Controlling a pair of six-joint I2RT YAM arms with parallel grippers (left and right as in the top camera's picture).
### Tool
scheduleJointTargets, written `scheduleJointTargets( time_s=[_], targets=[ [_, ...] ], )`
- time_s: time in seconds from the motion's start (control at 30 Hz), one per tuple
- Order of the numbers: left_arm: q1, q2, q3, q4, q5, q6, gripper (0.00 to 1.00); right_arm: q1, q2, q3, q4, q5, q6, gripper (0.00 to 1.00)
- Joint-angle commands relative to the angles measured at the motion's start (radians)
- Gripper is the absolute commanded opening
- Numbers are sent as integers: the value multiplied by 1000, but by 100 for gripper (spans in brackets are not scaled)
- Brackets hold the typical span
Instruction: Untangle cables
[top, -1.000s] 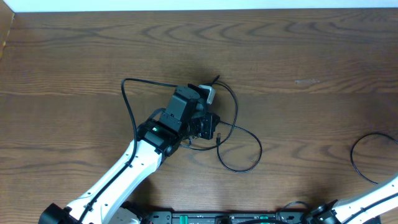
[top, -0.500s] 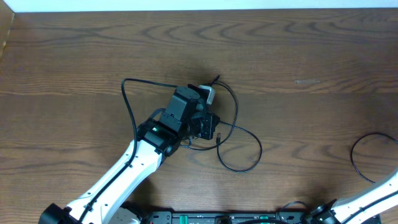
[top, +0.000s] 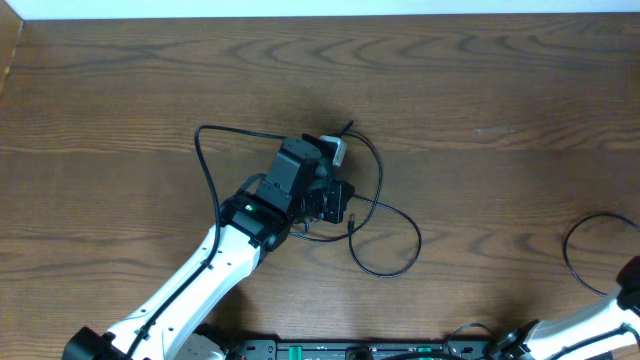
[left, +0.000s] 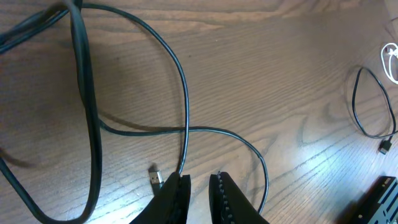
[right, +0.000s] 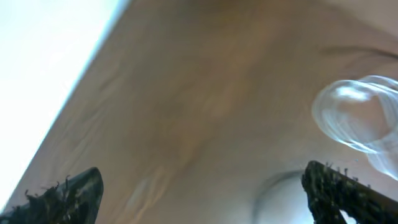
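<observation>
The cables (top: 417, 238) lay in a loose tangle at the middle of the table (top: 480, 80): thin black cords looped over one another, with a black cord end at the top of the knot and a wide loop trailing toward me. One more black cord (top: 566, 250) curled well apart near the right edge. I judged them light and limp. They would slide on the wood and drag their neighbours along, and they would kink if yanked at a crossing. The better hold looked to be a free stretch near a small plug (left: 155, 176), not the crossing itself, since an end could be drawn out of the loops. My left gripper (left: 199, 190) hung just over that crossing with its jaws drawn narrow. One cord ran down to the tip of a finger (left: 177, 193), and I could not tell whether it was pinched or merely beside it. My right gripper (right: 202, 183) was spread wide and off at the right side. Its view was too blurred to show any cord within reach.
</observation>
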Motion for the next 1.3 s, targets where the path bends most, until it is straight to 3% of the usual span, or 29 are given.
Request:
scheduleJointTargets(
  time_s=[0.0, 0.3, 0.33, 0.67, 0.87, 1.0, 1.07, 1.1, 1.27],
  targets=[
    [0, -22, -17, 15, 0, 52, 17, 106, -10, -62, -14, -344, -258, 99],
    [134, -194, -14, 35, -138, 51, 17, 418, -9, -165, -56, -309, -306, 99],
    [153, -212, -14, 31, -145, 52, 22, 451, -9, -170, -56, -284, -295, 99],
    [366, -346, -14, -37, -149, 52, 33, 794, -9, -190, -46, -9, -148, 99],
    [418, -377, -14, -77, -149, 65, 59, 953, -9, -193, -10, 201, -81, 99],
    [426, -378, -14, -107, -149, 83, 65, 1038, -9, -197, 21, 219, -81, 99],
    [426, -379, -14, -118, -149, 116, 88, 1075, -9, -197, 40, 219, -81, 99],
    [426, -379, -14, -119, -150, 126, 91, 1087, -9, -197, 46, 219, -81, 99],
    [431, -388, -14, -117, -240, 131, 92, 1149, -9, -198, 45, 261, -81, 99]
  ],
)
